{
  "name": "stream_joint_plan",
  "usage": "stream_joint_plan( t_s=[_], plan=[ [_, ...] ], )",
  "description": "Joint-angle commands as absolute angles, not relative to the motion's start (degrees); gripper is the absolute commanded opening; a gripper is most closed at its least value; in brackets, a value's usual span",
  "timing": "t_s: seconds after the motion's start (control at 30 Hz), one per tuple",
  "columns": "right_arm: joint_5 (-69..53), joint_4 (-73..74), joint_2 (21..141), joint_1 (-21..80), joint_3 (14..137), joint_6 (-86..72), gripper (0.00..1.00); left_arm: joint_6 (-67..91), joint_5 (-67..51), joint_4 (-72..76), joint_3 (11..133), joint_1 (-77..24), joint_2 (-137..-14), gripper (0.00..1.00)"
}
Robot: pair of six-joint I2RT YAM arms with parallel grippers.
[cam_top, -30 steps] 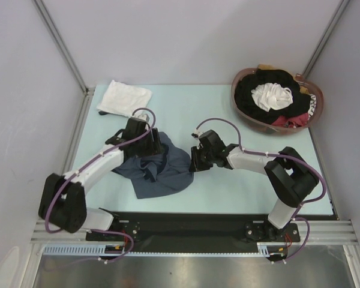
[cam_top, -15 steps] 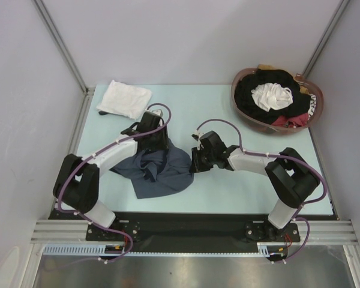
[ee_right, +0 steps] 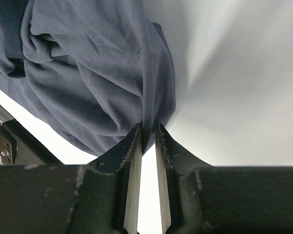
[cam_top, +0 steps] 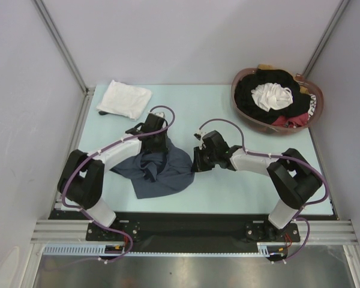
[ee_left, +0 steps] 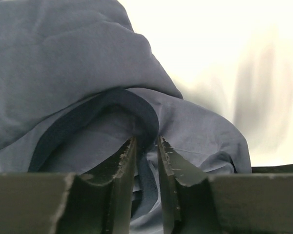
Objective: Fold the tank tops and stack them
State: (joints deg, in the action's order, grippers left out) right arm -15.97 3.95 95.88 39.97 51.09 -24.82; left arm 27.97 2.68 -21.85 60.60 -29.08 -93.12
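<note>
The left pincer (ee_left: 146, 140) has its fingers drawn close on the dark hem band (ee_left: 88, 114) of the grey-blue tank top (cam_top: 168, 174), the band running up between them. The right pincer (ee_right: 147, 129) is slightly open at the cloth's opposite edge. The top lies bunched between the two, its lower part close to the near edge of the bench (cam_top: 240, 186). Bare bench stretches behind the right pincer and beyond it to the clothes basket (cam_top: 234, 103). The white tank top (cam_top: 126, 99) sits folded beyond the left pincer, at the far corner.
</note>
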Motion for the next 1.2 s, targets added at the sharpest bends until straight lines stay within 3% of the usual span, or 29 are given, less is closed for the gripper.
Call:
stream_joint_plan(
  t_s=[0.0,0.07,0.1,0.13,0.27,0.43,0.73,0.97,1.17],
  plan=[
    [-16.79,2.02,93.52,39.64,50.71,-24.52,0.22,27.51,2.64,-21.62,60.74,-30.06,-93.43,0.28],
    [-16.70,2.02,93.34,39.55,50.36,-24.61,0.22,27.34,2.46,-21.36,60.21,-30.06,-93.69,0.24],
    [-16.61,1.85,93.17,39.55,50.27,-24.61,0.22,27.33,2.11,-21.01,60.03,-30.06,-93.78,0.06],
    [-16.52,1.76,92.99,39.55,50.10,-24.52,0.23,27.33,2.02,-21.09,60.12,-30.06,-93.87,0.00],
    [-16.09,0.80,92.02,39.46,49.31,-24.78,0.41,25.76,2.98,-24.25,63.97,-29.80,-90.72,0.00],
    [-17.22,-3.76,88.52,39.11,45.80,-25.66,0.54,23.29,2.99,-33.47,74.69,-27.43,-82.12,0.00],
    [-25.22,-17.30,87.10,42.00,41.31,-27.16,0.61,21.80,-2.46,-43.41,88.32,-26.72,-72.96,0.00],
    [-20.75,-31.80,87.36,49.65,37.71,-27.07,0.61,20.92,-0.53,-49.30,96.06,-26.81,-71.81,0.00],
    [-10.22,-35.15,89.55,58.44,39.37,-28.12,0.59,20.48,2.11,-51.68,100.81,-26.72,-73.21,0.00]
  ],
)
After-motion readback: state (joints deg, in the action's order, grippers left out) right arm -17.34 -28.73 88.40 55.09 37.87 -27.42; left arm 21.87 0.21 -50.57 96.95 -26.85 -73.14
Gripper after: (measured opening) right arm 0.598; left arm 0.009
